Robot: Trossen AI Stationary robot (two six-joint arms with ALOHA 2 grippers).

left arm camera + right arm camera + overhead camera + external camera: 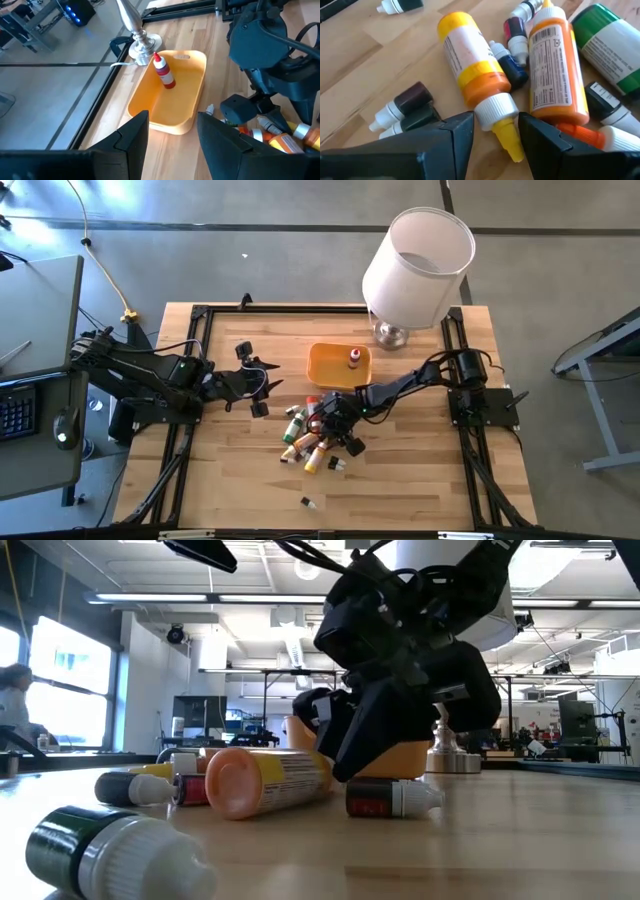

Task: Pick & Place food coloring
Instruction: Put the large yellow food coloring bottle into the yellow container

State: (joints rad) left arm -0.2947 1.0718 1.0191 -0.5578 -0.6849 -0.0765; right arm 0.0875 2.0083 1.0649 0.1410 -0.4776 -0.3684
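Orange tray (325,370): one, on the table (420,480), holding one red bottle (164,73) with a white cap. The tray lies just ahead of the left gripper's fingers in the left wrist view.

Food coloring pile (312,438): a loose heap of bottles on their sides, under and around the right gripper (336,425). In the right wrist view, countable: two large orange-and-yellow bottles, one yellow-tipped bottle (475,75) whose nozzle lies between the fingers, one orange bottle (557,70) just beyond the finger on that side; one large green bottle (615,45); two small dark bottles (410,107) touching each other beside the other finger; several more small ones between and behind, number uncertain.

Stray bottle (309,503): one, small, dark, well apart from the heap.

Right gripper: fingers closed on the yellow-tipped bottle.

Left gripper (262,388): fingers released, empty, near the tray.

Lamp (415,265): one, white shade, metal base beside the tray.
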